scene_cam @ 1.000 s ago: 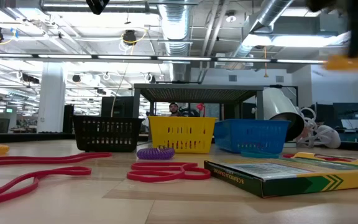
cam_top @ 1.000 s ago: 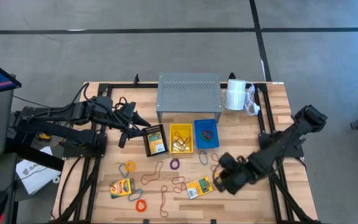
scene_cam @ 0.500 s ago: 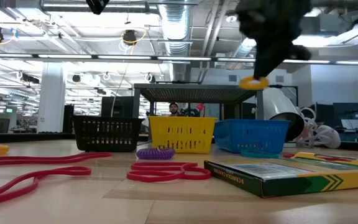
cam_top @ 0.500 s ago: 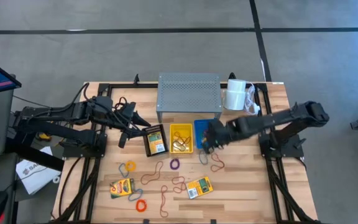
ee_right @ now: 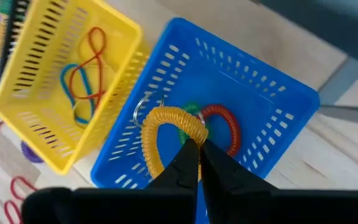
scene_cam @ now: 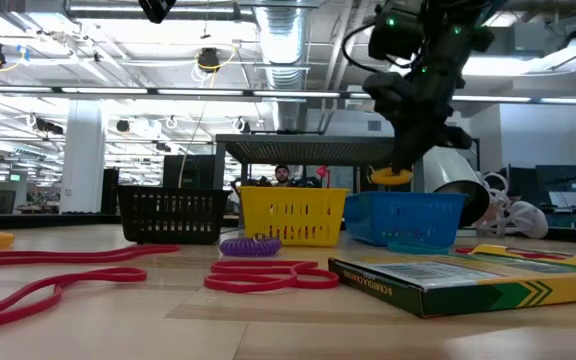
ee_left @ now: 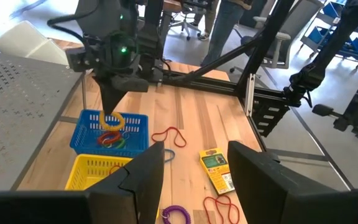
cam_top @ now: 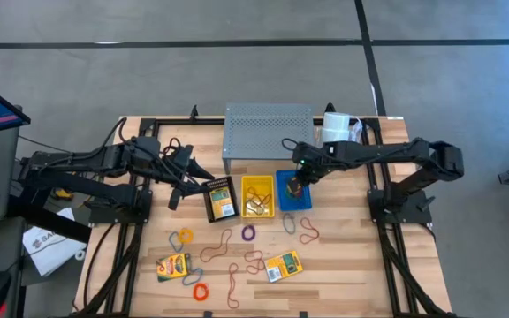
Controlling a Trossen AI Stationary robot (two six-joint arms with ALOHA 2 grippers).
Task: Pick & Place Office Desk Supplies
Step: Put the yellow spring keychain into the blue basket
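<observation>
Above the blue slotted plastic basket [cam_top: 292, 191] | right pincer [ee_right: 195, 149] pressed together, pinching the yellow coiled springy loop [ee_right: 166, 127] by its rim so it hangs clear for release among the red and green loops | left pincer [ee_left: 194, 171] spread, waiting over the black mesh basket [cam_top: 220, 198] | flat glossy crayon boxes [cam_top: 283, 266] lie on the wood-plank table [cam_top: 343, 256]

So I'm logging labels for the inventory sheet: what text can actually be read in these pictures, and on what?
None reads clearly.
Crayon box, low view: a line of print along its edge, too blurred to read.
Crayon boxes on the table, high view: labels too small.
White sheet beside the table: dark letters, cut off and unreadable.
</observation>
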